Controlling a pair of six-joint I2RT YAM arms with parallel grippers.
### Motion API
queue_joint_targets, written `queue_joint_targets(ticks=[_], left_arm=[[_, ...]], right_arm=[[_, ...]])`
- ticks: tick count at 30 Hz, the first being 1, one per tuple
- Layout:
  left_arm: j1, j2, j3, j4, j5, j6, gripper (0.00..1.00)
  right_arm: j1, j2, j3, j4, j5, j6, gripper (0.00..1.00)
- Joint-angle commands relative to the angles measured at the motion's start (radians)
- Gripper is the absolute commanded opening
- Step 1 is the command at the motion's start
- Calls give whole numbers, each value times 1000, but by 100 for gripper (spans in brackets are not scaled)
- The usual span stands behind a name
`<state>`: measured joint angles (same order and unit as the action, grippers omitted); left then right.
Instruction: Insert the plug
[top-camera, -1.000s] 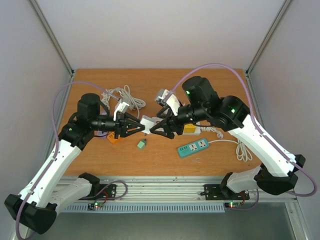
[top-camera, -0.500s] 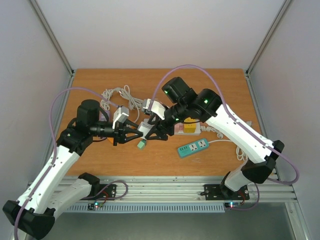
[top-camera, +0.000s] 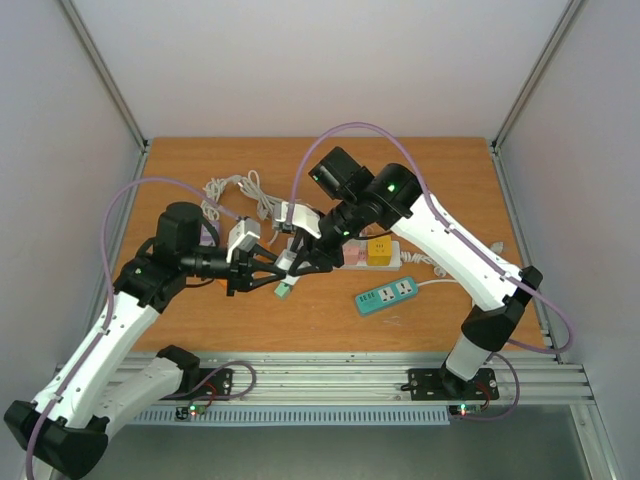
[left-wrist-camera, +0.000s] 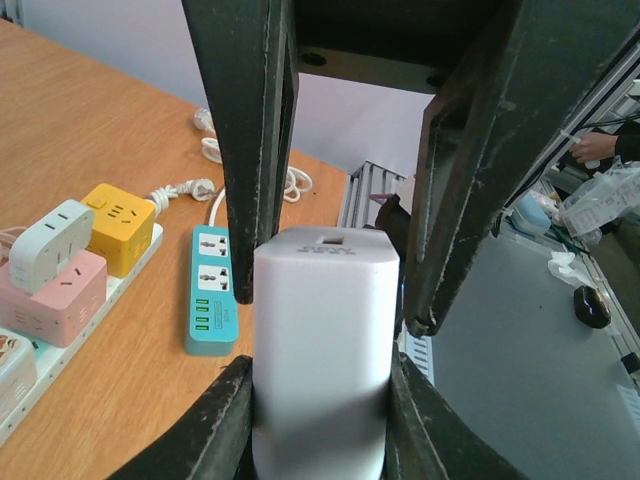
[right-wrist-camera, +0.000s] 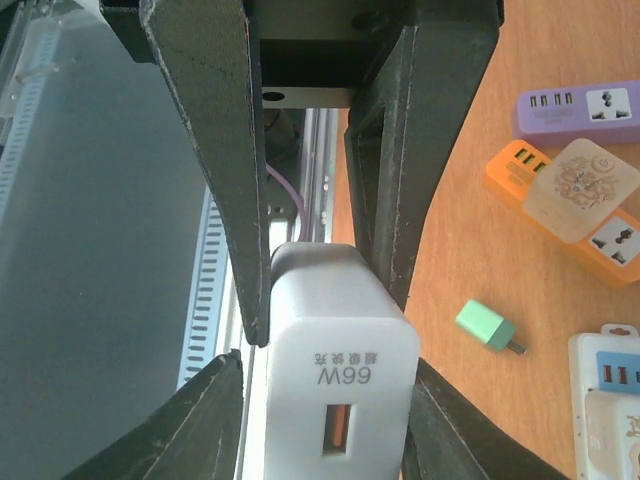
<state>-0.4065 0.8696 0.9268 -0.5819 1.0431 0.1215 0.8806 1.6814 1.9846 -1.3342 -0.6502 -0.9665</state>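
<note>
A white 66W charger plug (top-camera: 289, 260) hangs in the air between both grippers, above the table's middle. My left gripper (top-camera: 281, 266) is shut on it; in the left wrist view (left-wrist-camera: 320, 375) both fingers press the charger's (left-wrist-camera: 325, 340) sides. My right gripper (top-camera: 299, 262) reaches from the opposite side. In the right wrist view (right-wrist-camera: 325, 365) its fingers flank the charger's USB-port end (right-wrist-camera: 340, 370), with a thin gap on the left side. The prongs are hidden.
A teal power strip (top-camera: 386, 295) lies at front right. A white strip with pink and yellow adapters (top-camera: 368, 255) lies behind it. An orange strip (right-wrist-camera: 560, 205) and a purple one (right-wrist-camera: 580, 110) lie left. A small green plug (top-camera: 284, 290) lies under the grippers. White cables (top-camera: 240, 190) lie behind.
The right arm has swung left and stretched out, bringing its gripper around the charger. The left gripper has shifted slightly left and down; the charger sits a little lower.
</note>
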Motion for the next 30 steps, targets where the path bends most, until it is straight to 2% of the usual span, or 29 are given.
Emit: queue_joint_targets(ticks=[1, 3, 6, 10, 13, 15, 19, 21, 26, 30], left_arm=[[3, -15, -4, 69, -36, 16, 0], [3, -19, -6, 70, -56, 13, 3], [3, -22, -11, 79, -119, -12, 21], [3, -33, -24, 96, -242, -71, 58], [2, -53, -44, 101, -363, -108, 73], [3, -75, -57, 101, -463, -166, 98], [3, -126, -88, 97, -742, -252, 99], [2, -135, -95, 79, -865, -306, 99], [3, -134, -102, 41, -1036, -393, 99], [4, -111, -64, -31, -1171, -456, 99]], right_arm=[[12, 24, 30, -85, -56, -54, 42], [12, 31, 31, -84, -55, -58, 34], [12, 35, 25, -66, -23, -47, 19], [7, 13, -23, -6, 51, 9, 8], [0, -49, -127, 88, 116, 89, 5], [-3, -114, -232, 172, 182, 160, 4], [-8, -274, -483, 356, 372, 335, 3], [-10, -346, -590, 389, 458, 422, 3], [-22, -473, -762, 355, 642, 601, 2], [-56, -484, -809, 257, 743, 680, 5]])
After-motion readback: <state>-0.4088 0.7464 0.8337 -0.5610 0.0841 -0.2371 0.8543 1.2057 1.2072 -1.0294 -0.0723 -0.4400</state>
